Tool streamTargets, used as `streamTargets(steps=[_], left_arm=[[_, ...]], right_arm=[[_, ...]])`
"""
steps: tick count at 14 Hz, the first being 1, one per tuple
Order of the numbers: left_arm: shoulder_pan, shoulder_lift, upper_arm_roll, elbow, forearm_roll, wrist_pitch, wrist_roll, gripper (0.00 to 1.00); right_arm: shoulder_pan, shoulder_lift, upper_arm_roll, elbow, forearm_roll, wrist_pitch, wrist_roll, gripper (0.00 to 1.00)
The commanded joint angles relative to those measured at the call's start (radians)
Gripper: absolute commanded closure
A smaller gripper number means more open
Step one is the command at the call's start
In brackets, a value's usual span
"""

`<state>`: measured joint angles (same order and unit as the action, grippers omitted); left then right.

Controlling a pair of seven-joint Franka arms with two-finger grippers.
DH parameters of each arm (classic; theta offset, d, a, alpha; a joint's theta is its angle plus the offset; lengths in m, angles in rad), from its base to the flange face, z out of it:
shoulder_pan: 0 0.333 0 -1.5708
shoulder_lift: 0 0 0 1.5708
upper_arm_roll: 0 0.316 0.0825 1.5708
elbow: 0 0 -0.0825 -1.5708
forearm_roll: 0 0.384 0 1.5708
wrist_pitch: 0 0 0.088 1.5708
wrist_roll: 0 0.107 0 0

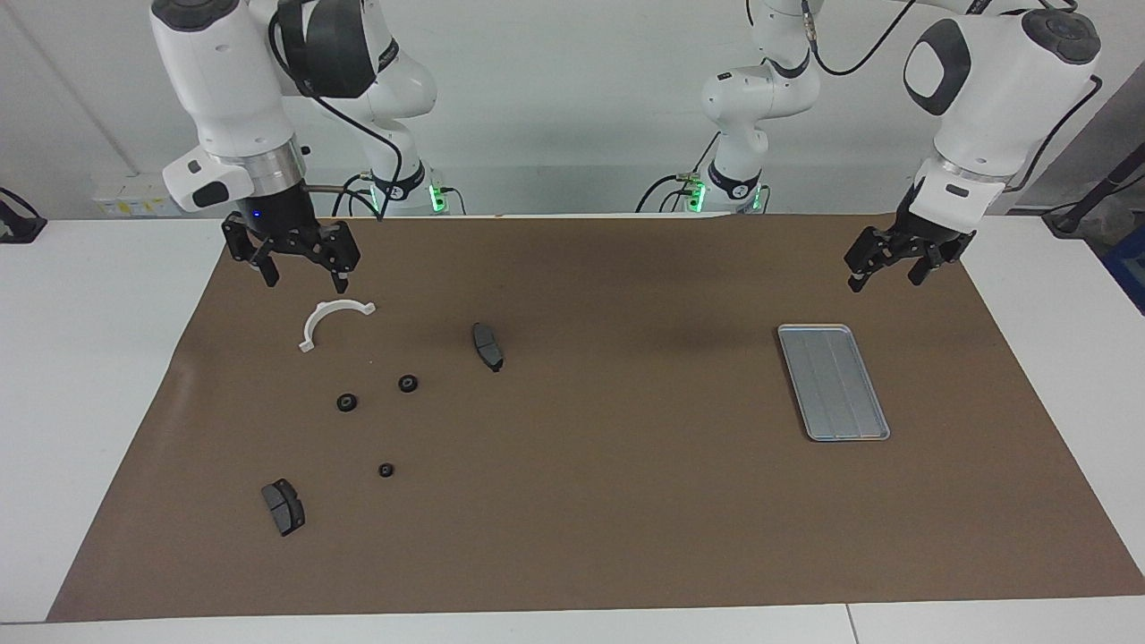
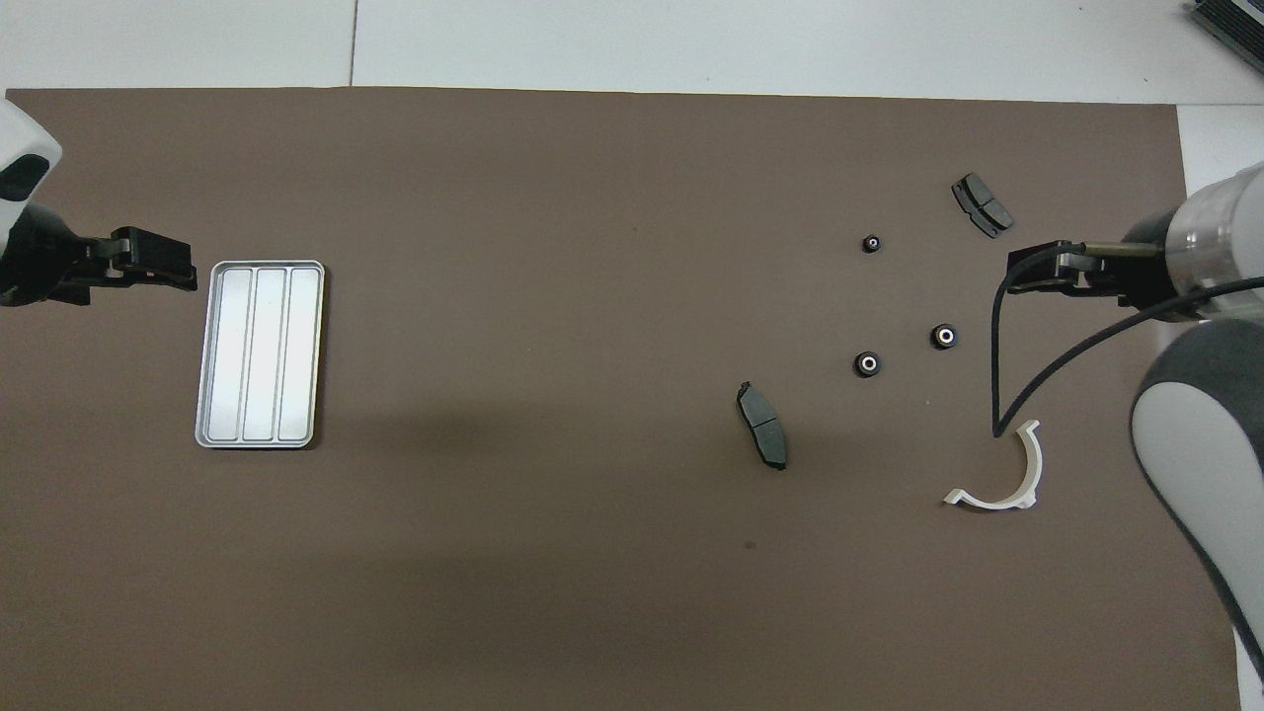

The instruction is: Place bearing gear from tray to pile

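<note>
The silver ridged tray (image 1: 834, 383) (image 2: 260, 354) lies empty on the brown mat toward the left arm's end. Three small black bearing gears (image 1: 408, 383) (image 1: 347, 402) (image 1: 385, 470) lie on the mat toward the right arm's end, among the pile. They also show in the overhead view (image 2: 944, 337) (image 2: 868, 364) (image 2: 871, 244). The pile holds a white half-ring bracket (image 1: 333, 320) (image 2: 1017, 484) and two dark brake pads (image 1: 488, 347) (image 1: 284, 507). My right gripper (image 1: 304, 275) (image 2: 1012, 272) is open and empty, raised over the mat by the bracket. My left gripper (image 1: 886, 275) (image 2: 190, 272) is open and empty, raised over the mat beside the tray.
The brown mat (image 1: 608, 501) covers most of the white table. The right arm's black cable (image 2: 997, 395) hangs over the mat near the bracket.
</note>
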<state>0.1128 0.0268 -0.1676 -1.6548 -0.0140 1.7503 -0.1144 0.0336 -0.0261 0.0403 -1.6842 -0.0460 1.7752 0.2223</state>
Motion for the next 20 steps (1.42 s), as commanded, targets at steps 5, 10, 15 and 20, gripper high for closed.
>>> streamTargets(steps=[5,10,15,20], left_arm=[[-0.001,-0.021,-0.003,-0.006,0.020,-0.015,0.002,0.00],[-0.001,-0.033,-0.001,-0.006,0.019,-0.015,-0.001,0.00],[0.007,-0.033,0.014,-0.006,0.019,-0.020,-0.004,0.00],[0.007,-0.033,0.014,-0.006,0.019,-0.020,-0.004,0.00]], right_arm=[[-0.067,0.021,0.013,0.135,0.040,-0.192,-0.047,0.00],[-0.058,0.022,0.015,0.126,0.026,-0.252,-0.070,0.00],[-0.060,0.014,0.015,0.107,0.031,-0.250,-0.074,0.00],[-0.058,0.012,0.015,0.103,0.035,-0.252,-0.087,0.00]])
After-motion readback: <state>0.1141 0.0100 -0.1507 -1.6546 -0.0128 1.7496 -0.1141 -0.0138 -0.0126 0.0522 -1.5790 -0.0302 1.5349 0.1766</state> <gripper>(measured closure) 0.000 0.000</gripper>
